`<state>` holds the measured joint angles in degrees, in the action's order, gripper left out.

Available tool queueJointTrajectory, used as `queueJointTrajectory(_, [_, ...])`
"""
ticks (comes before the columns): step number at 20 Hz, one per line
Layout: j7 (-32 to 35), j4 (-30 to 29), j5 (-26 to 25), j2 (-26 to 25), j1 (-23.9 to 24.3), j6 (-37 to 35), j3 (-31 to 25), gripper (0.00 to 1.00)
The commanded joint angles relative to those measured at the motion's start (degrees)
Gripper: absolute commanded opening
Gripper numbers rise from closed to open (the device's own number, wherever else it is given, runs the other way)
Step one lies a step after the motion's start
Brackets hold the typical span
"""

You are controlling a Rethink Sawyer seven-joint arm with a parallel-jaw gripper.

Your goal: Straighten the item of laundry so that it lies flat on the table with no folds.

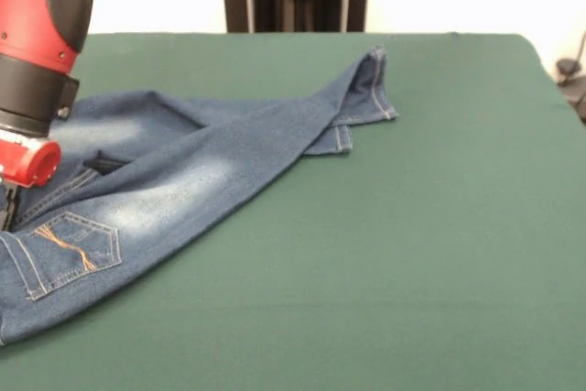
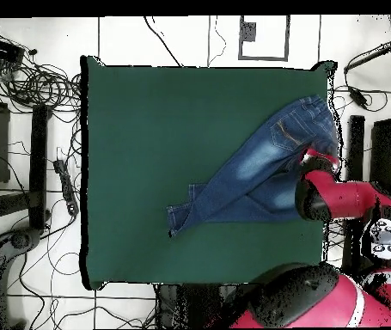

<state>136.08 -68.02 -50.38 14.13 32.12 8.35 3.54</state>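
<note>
The jeans [image 1: 183, 180] lie on the table [image 1: 412, 244], near one edge of it, with one leg folded across the other and the hems close together. A back pocket [image 1: 78, 249] faces up. The gripper [image 1: 9, 208] sits over the waistband end; whether its jaws are released or clenched cannot be determined.

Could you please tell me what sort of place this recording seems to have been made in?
Probably a robotics lab. A red robot arm works over a green table that holds only jeans, and loose cables and equipment lie on the tiled floor around it.
</note>
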Motion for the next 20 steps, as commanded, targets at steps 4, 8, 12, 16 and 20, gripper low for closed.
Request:
queueJointTrajectory(4, [-3.7, 0.1, 0.4, -0.7, -4.3, -15.6, 3.8, 1.00])
queueJointTrajectory(8, [-6.9, -4.9, 0.3, 4.3, -2.6, -17.8, 0.7, 1.00])
queueJointTrajectory(12, [-2.5, -7.5, -0.5, 7.6, -5.2, -14.1, 4.1, 1.00])
queueJointTrajectory(16, [0.2, -12.0, 0.0, 11.7, -8.0, -12.8, 7.0, 1.00])
queueJointTrajectory(20, [-0.7, -17.4, 1.4, 17.5, -7.4, -14.0, 4.1, 1.00])
